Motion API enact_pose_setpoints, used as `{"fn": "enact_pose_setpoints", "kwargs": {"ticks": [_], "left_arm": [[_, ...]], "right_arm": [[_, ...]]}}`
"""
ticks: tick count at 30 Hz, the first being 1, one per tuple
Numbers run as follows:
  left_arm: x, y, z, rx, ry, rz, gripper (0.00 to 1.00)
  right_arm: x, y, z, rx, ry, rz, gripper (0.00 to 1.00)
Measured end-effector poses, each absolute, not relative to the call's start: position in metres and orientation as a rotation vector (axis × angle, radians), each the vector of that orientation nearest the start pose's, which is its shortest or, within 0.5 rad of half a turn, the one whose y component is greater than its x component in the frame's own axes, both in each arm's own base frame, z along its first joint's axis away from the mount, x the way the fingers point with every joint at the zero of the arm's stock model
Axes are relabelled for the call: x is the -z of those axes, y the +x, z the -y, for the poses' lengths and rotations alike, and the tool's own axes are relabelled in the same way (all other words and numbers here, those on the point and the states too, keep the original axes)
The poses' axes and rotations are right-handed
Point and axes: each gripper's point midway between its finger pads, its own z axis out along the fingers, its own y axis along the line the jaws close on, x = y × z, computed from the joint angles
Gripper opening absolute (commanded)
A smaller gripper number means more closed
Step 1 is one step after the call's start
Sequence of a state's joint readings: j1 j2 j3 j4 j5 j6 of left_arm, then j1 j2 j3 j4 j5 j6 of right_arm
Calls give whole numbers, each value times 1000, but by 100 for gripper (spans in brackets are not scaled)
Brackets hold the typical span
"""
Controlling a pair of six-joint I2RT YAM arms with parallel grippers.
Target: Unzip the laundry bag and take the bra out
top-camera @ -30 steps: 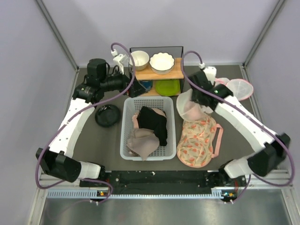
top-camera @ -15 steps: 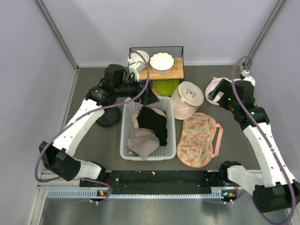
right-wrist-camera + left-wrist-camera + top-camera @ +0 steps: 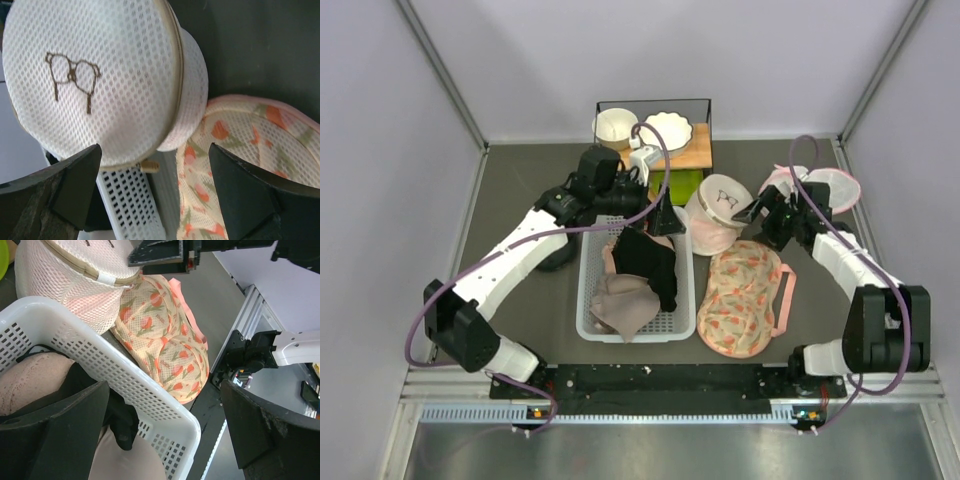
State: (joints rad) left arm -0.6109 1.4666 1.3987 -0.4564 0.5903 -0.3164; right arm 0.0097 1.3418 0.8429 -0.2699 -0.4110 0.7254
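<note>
Gaping wide with nothing between them, my right fingers (image 3: 65, 190) frame the laundry bag (image 3: 100, 75), which sits just ahead of them with its round lid turned toward my wrist camera. The zip (image 3: 177, 65) runs around the lid's rim. A small tan tab (image 3: 147, 166), which I take for the pull, hangs from that rim on the basket side, in the gap between the two fingers and touching neither. My left fingers (image 3: 270, 435) are spread just as far and are equally empty. They hover over the far end of the white basket (image 3: 100, 360), with the bag just beyond them and off to their right.

Seen from above, the bag stands on the surface (image 3: 548, 315) between my two sets of fingers. It sits just beside the basket's far right corner and touches the far end of the floral oval piece (image 3: 745, 300). Its drum axis looks roughly upright with a slight lean, so the zip lies as a nearly level ring. Both sets of fingers are near it, but the right ones face the lid squarely. I judge the pull is theirs to take, while the left ones could steady the mesh wall.

My right arm is folded, with its elbow out near the right edge and its forearm reaching inward to the bag. My left arm stretches in a long diagonal from its base to the basket. Whether a bra is inside, I cannot tell through the mesh.
</note>
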Motion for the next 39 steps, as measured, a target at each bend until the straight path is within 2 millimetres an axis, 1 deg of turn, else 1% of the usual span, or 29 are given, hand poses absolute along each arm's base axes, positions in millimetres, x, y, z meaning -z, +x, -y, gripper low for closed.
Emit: {"fn": "enact_pose_setpoints", "kwargs": {"ticks": [1, 2, 3, 4, 5, 7, 8, 10, 12, 13, 15, 18, 21, 23, 26, 28, 29, 31, 34, 36, 39], "left_arm": [[-278, 270, 322, 1160, 699, -2105, 99], [-279, 270, 323, 1163, 699, -2101, 99], [-280, 269, 324, 1167, 700, -2098, 99], [-281, 269, 325, 1171, 702, -2094, 99], [-281, 268, 326, 1178, 702, -2092, 99], [-282, 266, 328, 1189, 701, -2091, 99], [-283, 265, 329, 1193, 701, -2091, 99], [-284, 264, 331, 1203, 701, -2087, 99], [-285, 262, 333, 1213, 696, -2090, 99], [-285, 261, 334, 1219, 694, -2091, 99], [-284, 260, 338, 1231, 687, -2105, 99], [-283, 262, 349, 1265, 667, -2126, 99], [-286, 263, 361, 1339, 649, -2114, 99], [-289, 263, 366, 1357, 646, -2097, 99], [-293, 265, 371, 1300, 676, -2044, 99], [-294, 266, 374, 1203, 724, -1983, 99], [-296, 265, 376, 1150, 760, -1937, 99], [-302, 258, 378, 1032, 848, -1815, 99], [-312, 241, 381, 879, 972, -1600, 99], [-318, 233, 384, 804, 1036, -1475, 99], [-325, 236, 390, 692, 1088, -1318, 99]], "right_arm": [[-126, 347, -100, -850, 641, -2320, 81], [-125, 353, -102, -862, 643, -2312, 74], [-123, 357, -102, -871, 646, -2304, 69], [-121, 361, -103, -879, 650, -2297, 60], [-120, 365, -104, -891, 657, -2289, 38], [-119, 372, -106, -913, 667, -2270, 11], [-119, 374, -106, -918, 676, -2264, 0], [-120, 377, -105, -918, 709, -2247, 0], [-127, 379, -101, -899, 719, -2210, 0], [-132, 377, -99, -889, 718, -2192, 0], [-147, 371, -95, -863, 714, -2149, 0], [-187, 362, -89, -847, 678, -2047, 0], [-220, 350, -83, -821, 667, -1986, 0], [-241, 341, -79, -797, 667, -1955, 0], [-274, 330, -74, -766, 651, -1923, 0], [-289, 322, -73, -757, 631, -1921, 0], [-293, 319, -73, -755, 622, -1925, 0], [-296, 313, -75, -757, 609, -1940, 0], [-288, 302, -79, -771, 608, -1991, 0], [-283, 296, -82, -787, 609, -2025, 0], [-281, 291, -87, -816, 601, -2051, 0]]}}
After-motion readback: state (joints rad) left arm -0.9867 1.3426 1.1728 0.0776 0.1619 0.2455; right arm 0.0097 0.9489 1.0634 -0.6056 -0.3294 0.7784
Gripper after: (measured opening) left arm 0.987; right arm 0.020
